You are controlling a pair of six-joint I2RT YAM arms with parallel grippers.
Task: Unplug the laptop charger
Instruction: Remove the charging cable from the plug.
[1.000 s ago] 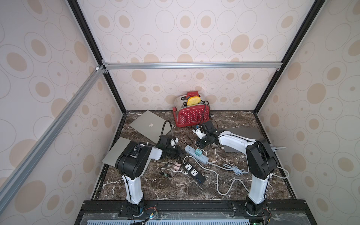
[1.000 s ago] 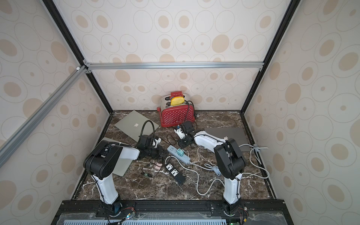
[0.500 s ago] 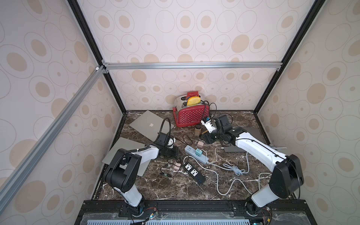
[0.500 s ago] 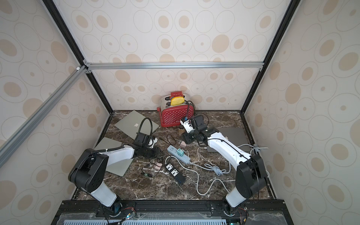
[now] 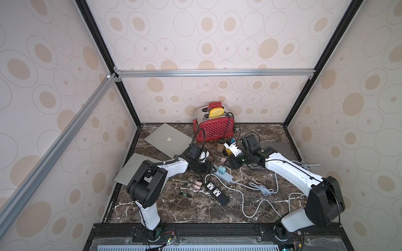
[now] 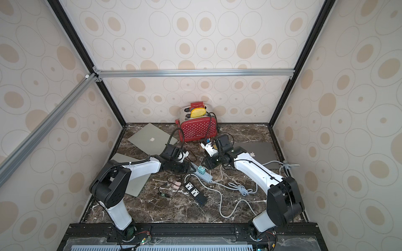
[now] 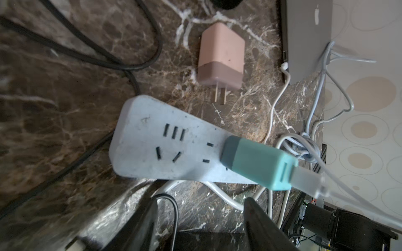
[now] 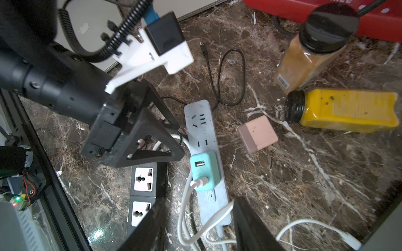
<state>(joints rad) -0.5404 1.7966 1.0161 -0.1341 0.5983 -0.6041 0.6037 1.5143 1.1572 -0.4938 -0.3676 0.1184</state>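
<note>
Both arms have swung round since a second ago: the left arm [image 5: 174, 167] now lies low across the left floor, and the right arm [image 5: 289, 171] stretches in from the near right. Closed at the far right lies the dark laptop [image 5: 280, 147]. Mid-floor, the grey power strip [image 8: 200, 121] sits between the two claws. Open and empty, the left gripper [image 7: 200, 202] waits just beside it. The right gripper [image 8: 199, 202], jaws also apart, holds nothing near its right side. Plugged into the strip stands the teal charger [image 8: 204, 171], its white cable [image 8: 185, 195] seemingly running to the laptop. I judge this the approach: next, one claw pins the strip while the other grips the charger's sides and pulls straight out.
</note>
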